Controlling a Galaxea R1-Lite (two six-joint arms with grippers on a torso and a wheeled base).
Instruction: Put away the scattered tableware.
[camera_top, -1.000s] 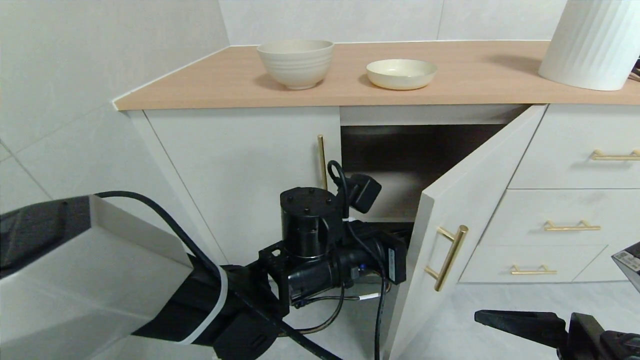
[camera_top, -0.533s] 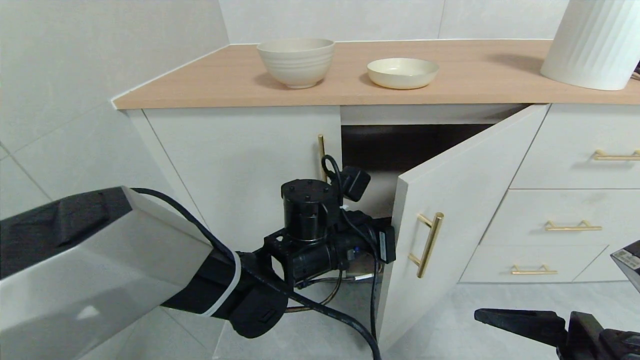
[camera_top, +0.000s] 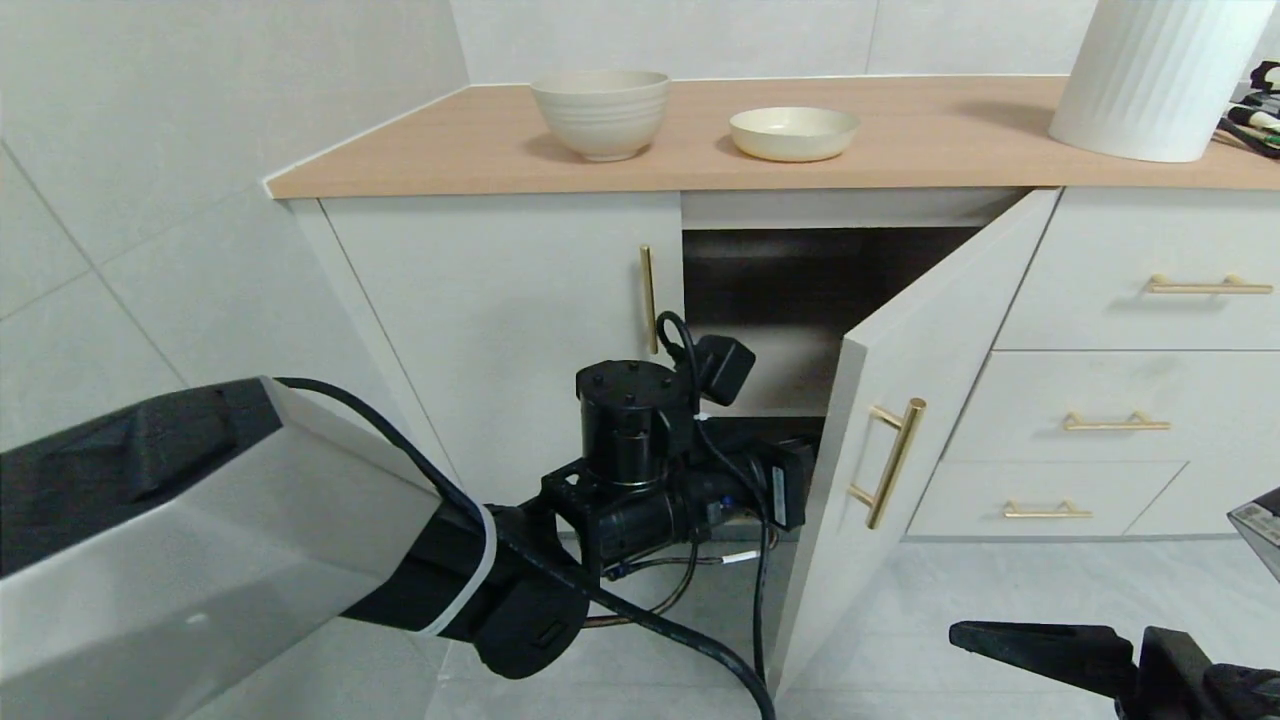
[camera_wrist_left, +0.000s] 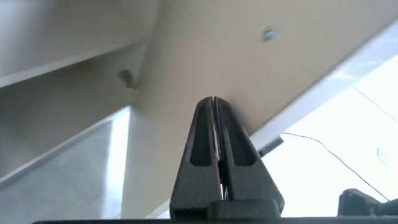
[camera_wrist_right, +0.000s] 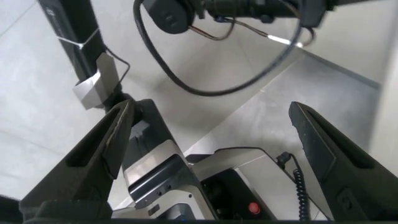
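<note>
Bowl (camera_top: 600, 112) and shallow dish (camera_top: 794, 132) stand on the countertop (camera_top: 480, 150), above the left gripper (camera_wrist_left: 213, 102), which is clenched empty at the open cabinet door's (camera_top: 900, 380) inner face. Right gripper (camera_wrist_right: 210, 111): spread wide, holding nothing.

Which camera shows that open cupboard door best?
The head view: the whole cupboard door and its gold handle show. The left wrist view probably catches a close patch of it; the right wrist view faces floor.
</note>
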